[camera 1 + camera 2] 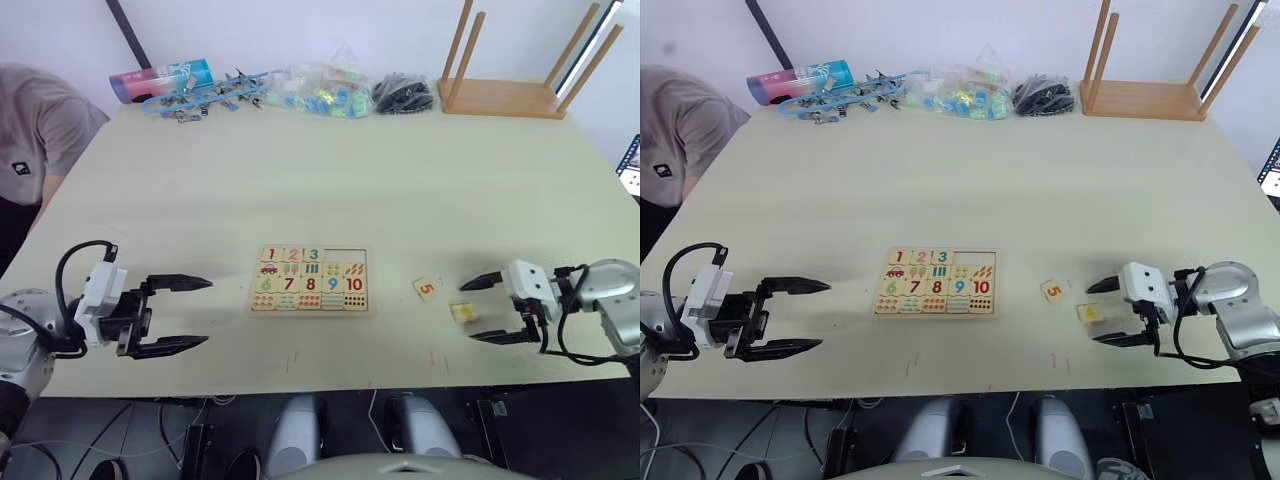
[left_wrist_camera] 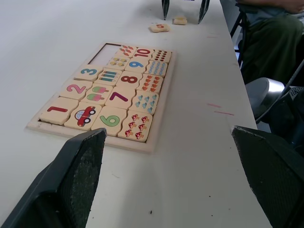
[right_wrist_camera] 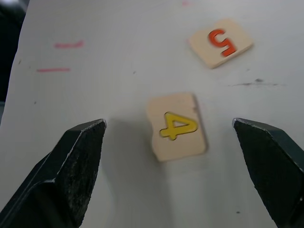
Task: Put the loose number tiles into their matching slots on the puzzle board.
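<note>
At lower left of the head view, the left gripper (image 1: 178, 315) hangs over the table (image 1: 330, 180) with its two black fingers spread wide and nothing between them, well apart from the puzzle board (image 1: 310, 281) at centre frame. On the board, tiles 1, 2 and 3 already sit in the top row, and the two slots (image 1: 345, 256) at that row's right end lie bare. Right of the board the orange 5 tile (image 1: 427, 289) rests loose on the table; just beyond it, at lower right, the yellow 4 tile (image 3: 176, 126) lies flat between the wide-open fingers of the right gripper (image 1: 486, 309), which grips nothing. In the wrist view the 4 sits closer to one finger than the other and slightly askew, so a closing pinch may well shove or spin it rather than seize it. The thin tile could also slip out flat beneath the fingertips, or be nudged against the nearby 5
</note>
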`<state>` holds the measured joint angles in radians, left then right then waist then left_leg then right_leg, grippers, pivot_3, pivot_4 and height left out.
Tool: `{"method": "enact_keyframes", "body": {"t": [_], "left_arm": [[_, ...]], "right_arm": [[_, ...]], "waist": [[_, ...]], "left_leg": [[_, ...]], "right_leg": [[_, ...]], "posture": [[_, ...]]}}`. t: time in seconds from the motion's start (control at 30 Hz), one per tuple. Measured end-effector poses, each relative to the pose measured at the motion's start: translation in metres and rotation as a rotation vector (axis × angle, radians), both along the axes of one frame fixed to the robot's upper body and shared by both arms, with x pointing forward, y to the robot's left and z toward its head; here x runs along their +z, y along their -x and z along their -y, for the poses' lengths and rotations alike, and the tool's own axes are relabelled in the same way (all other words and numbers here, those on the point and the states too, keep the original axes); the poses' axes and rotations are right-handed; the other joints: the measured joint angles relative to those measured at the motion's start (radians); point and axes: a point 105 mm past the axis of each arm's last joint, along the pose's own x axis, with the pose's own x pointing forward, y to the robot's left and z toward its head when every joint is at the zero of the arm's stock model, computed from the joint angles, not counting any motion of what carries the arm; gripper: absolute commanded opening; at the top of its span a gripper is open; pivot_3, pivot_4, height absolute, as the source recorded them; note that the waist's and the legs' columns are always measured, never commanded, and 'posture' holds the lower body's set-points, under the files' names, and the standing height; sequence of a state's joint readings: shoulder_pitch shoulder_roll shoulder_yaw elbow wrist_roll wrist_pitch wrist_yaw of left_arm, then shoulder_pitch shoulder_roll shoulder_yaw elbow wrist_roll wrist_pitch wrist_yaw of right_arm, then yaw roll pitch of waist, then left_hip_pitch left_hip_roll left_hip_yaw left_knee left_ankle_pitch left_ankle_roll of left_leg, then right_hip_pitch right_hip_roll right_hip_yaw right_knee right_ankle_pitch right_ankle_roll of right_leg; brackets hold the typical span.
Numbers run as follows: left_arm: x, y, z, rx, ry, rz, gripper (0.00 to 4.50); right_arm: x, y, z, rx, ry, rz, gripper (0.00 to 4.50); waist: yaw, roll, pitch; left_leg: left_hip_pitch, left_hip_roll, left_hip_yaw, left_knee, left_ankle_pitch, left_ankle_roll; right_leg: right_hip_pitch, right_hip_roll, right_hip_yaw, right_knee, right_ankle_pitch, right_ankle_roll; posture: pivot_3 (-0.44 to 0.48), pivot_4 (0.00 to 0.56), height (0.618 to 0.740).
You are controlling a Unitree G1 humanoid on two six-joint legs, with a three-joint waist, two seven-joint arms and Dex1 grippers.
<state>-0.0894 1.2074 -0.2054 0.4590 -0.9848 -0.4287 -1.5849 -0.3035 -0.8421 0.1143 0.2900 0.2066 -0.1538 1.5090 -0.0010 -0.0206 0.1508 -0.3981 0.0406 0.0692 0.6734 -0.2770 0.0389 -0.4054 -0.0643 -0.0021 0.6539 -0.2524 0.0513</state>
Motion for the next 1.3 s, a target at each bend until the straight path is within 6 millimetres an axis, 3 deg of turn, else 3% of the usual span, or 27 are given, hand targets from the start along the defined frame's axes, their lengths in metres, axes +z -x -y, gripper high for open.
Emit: {"method": "enact_keyframes", "body": {"t": [0.1, 0.17, 0.27, 0.4, 0.8, 1.03, 1.3], "left_arm": [[0.0, 0.0, 0.001, -0.005, 0.001, 0.001, 4.5], [0.0, 0.001, 0.001, -0.005, 0.001, -0.001, 4.5], [-0.001, 0.001, 0.001, -0.005, 0.001, -0.003, 4.5], [-0.001, 0.001, 0.001, -0.006, 0.001, -0.003, 4.5], [0.002, -0.002, 0.002, -0.01, 0.003, 0.009, 4.5], [0.0, -0.003, 0.002, 0.002, 0.014, 0.004, 4.5], [-0.003, -0.005, 0.001, 0.028, 0.048, -0.011, 4.5]], "right_arm": [[-0.001, -0.002, 0.002, 0.015, 0.01, 0.011, 4.47], [-0.002, -0.002, 0.004, 0.019, 0.014, 0.016, 3.95], [-0.003, -0.002, 0.006, 0.029, 0.016, 0.02, 2.89], [-0.003, -0.002, 0.007, 0.032, 0.01, 0.022, 0.91], [0.003, -0.004, -0.005, 0.008, -0.038, 0.002, 0.92], [0.041, -0.019, -0.029, -0.076, -0.006, 0.082, 0.92], [0.074, -0.028, -0.075, -0.122, 0.076, 0.144, 0.92]], "waist": [[0.0, 0.0, 0.0], [0.0, 0.0, 0.0], [0.0, 0.0, 0.0], [-0.001, -0.001, -0.001], [-0.005, 0.0, 0.0], [-0.006, 0.0, 0.0], [-0.007, -0.001, 0.0]], "left_leg": [[0.0, 0.0, 0.0, 0.001, 0.0, 0.0], [0.001, 0.0, 0.001, 0.001, 0.0, 0.0], [0.001, 0.0, 0.001, 0.002, 0.0, 0.0], [0.001, 0.0, 0.001, 0.002, 0.0, 0.0], [0.001, 0.0, 0.001, 0.002, 0.0, 0.0], [0.001, 0.001, 0.001, 0.002, 0.0, 0.0], [-0.002, 0.001, 0.001, 0.002, 0.0, 0.0]], "right_leg": [[0.0, 0.0, 0.0, 0.001, 0.0, 0.0], [0.0, 0.0, 0.0, 0.002, 0.0, 0.0], [0.0, 0.0, 0.001, 0.002, 0.0, 0.0], [0.0, 0.0, 0.001, 0.003, 0.0, 0.0], [0.0, 0.0, 0.001, 0.003, 0.0, 0.0], [-0.001, 0.0, 0.001, 0.004, 0.0, 0.0], [-0.004, -0.001, 0.002, 0.004, 0.0, 0.0]], "posture": [[0.0, 0.15, 0.737], [0.0, 0.15, 0.737], [0.0, 0.15, 0.737], [0.0, 0.15, 0.737], [0.0, 0.15, 0.737], [0.0, 0.15, 0.737], [0.0, 0.15, 0.737]]}}
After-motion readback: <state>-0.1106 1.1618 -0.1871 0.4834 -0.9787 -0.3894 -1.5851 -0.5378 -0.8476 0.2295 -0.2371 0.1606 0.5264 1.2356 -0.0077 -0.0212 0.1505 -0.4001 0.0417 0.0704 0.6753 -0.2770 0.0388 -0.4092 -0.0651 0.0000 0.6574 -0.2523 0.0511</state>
